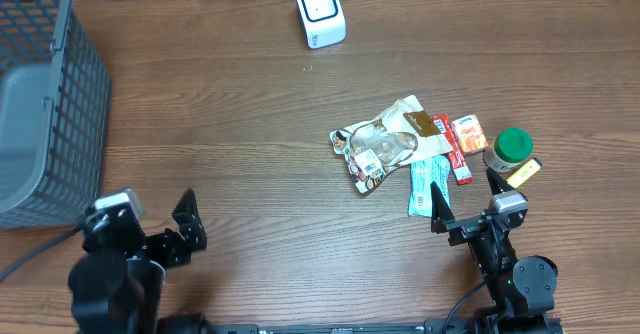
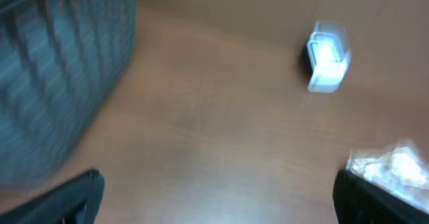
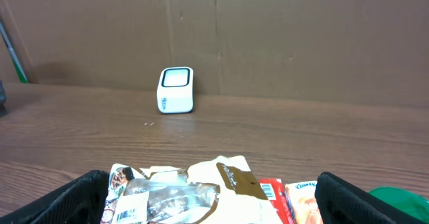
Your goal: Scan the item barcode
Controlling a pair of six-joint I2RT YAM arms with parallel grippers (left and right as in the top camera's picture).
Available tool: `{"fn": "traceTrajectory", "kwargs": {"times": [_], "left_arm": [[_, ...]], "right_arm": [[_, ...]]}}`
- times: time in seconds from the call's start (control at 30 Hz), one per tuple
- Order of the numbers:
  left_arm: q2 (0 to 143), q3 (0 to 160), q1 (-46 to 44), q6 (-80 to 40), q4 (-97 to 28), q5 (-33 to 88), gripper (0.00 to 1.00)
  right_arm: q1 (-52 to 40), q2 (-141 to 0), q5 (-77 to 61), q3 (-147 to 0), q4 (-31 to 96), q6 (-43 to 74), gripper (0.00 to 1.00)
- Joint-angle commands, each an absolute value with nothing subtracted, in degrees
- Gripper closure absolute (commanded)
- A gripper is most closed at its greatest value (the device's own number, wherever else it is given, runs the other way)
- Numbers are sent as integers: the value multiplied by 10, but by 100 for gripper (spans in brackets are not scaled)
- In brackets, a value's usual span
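Note:
A white scanner stands upright at the far middle of the table, and shows as scanner and scanner in the wrist views. The items lie in a pile right of centre: a crumpled snack bag with a barcode label, a teal packet, a red bar, an orange packet and a green-lidded jar. My right gripper is open just short of the pile, and in its own view the gripper frames the bag. My left gripper is open and empty at the near left over bare wood.
A grey mesh basket fills the far left corner and appears blurred as basket in the left wrist view. A small yellow item lies beside the jar. A brown cardboard wall stands behind the scanner.

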State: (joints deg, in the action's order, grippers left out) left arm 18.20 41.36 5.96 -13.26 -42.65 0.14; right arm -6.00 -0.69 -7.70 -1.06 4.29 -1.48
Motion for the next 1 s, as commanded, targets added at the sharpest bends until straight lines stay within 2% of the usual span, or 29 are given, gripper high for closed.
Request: {"fn": "traceTrajectory", "kwargs": {"times": [0.0, 0.17, 0.37, 0.7, 0.97], "left_arm": [[121, 352, 54, -124, -313, 32, 0], [48, 250, 53, -145, -70, 63, 0], [2, 139, 40, -168, 114, 62, 0], [2, 40, 36, -167, 116, 60, 0], [2, 5, 36, -165, 30, 38, 1]], "right_arm": [[-59, -2, -80, -4, 40, -13, 0], [-59, -2, -80, -4, 40, -13, 0], [-59, -2, -80, -4, 40, -13, 0], [-59, -2, -80, -4, 40, -13, 0], [-59, -2, -80, -4, 40, -13, 0]]}}
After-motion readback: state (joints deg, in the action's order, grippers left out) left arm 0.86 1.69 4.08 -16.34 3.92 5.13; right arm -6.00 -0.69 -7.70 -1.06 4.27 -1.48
